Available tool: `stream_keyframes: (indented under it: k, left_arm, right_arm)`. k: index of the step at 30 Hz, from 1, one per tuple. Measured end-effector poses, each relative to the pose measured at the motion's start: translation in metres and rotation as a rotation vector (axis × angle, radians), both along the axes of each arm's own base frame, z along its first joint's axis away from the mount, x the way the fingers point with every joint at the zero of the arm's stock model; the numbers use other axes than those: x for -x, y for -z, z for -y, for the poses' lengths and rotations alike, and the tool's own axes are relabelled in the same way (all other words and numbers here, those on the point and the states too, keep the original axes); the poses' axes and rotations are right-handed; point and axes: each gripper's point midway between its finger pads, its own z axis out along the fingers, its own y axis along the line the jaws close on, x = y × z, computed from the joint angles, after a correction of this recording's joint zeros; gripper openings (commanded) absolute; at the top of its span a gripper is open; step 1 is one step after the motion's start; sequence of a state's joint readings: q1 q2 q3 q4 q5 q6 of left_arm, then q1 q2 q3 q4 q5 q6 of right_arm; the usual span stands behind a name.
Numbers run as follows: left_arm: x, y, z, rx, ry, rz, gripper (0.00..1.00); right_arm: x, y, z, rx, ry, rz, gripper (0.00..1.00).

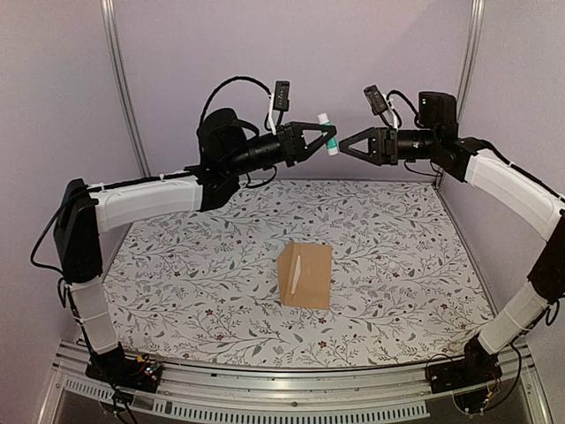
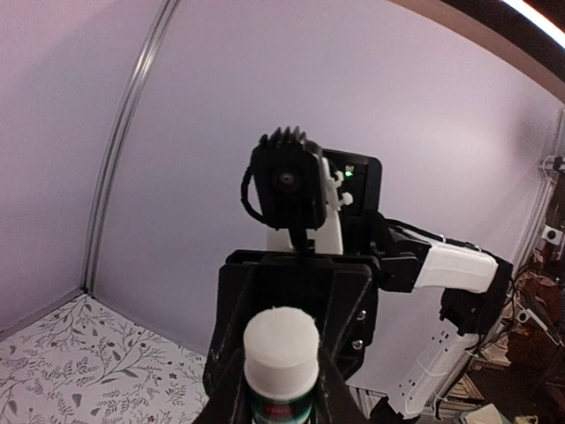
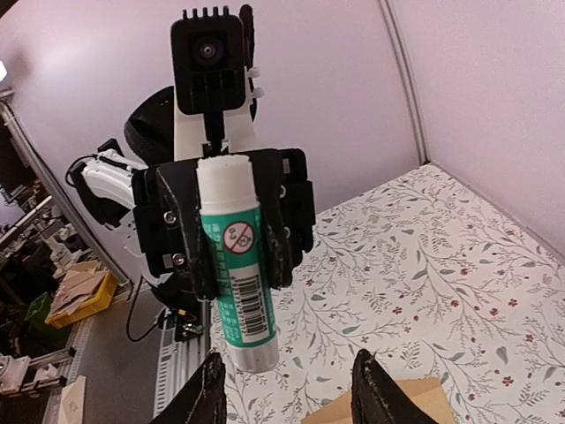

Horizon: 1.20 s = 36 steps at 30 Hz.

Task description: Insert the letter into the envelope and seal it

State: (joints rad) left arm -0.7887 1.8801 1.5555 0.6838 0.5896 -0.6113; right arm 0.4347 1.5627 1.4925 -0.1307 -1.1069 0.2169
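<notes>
On the floral table [image 1: 194, 265] the envelope [image 1: 305, 275] lies mid-cloth with no loose letter in sight, so the letter is probably inside and only the sealing is left. Above the far edge, the left gripper [image 1: 323, 139] is clamped on an upright glue stick [image 3: 237, 265]. The right gripper [image 3: 290, 390] faces it, fingers apart and empty.

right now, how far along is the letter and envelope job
Done so far: the letter seems tucked in the envelope, only a white sliver showing. In hand: the left hand grips a glue stick up high, the right hand open beside it. Left: gluing and sealing it.
</notes>
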Motion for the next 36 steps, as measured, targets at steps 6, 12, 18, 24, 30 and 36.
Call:
stream_keyframes:
  k: [6, 12, 18, 24, 30, 36]
  left_arm:
    - [-0.031, 0.013, -0.014, -0.008, -0.225, -0.095, 0.0]
    - [-0.041, 0.005, -0.027, 0.031, -0.344, -0.128, 0.0]
    - [-0.037, 0.002, -0.025, 0.044, -0.354, -0.132, 0.0]
    - [-0.033, 0.006, -0.022, 0.039, -0.346, -0.139, 0.0]
    - [-0.032, 0.005, -0.021, 0.04, -0.343, -0.138, 0.0]
    - [-0.032, 0.005, -0.021, 0.044, -0.344, -0.136, 0.0]
  right_arm:
    - [-0.02, 0.005, 0.0, 0.164, 0.297, 0.258, 0.5]
    - [-0.025, 0.015, -0.009, 0.281, 0.392, 0.386, 0.51]
    - [-0.028, 0.011, -0.023, 0.309, 0.405, 0.448, 0.48]
    - [-0.029, 0.011, -0.032, 0.317, 0.401, 0.468, 0.37]
    - [-0.03, 0.014, -0.035, 0.321, 0.399, 0.463, 0.15]
    - [-0.03, 0.012, -0.036, 0.316, 0.399, 0.442, 0.08]
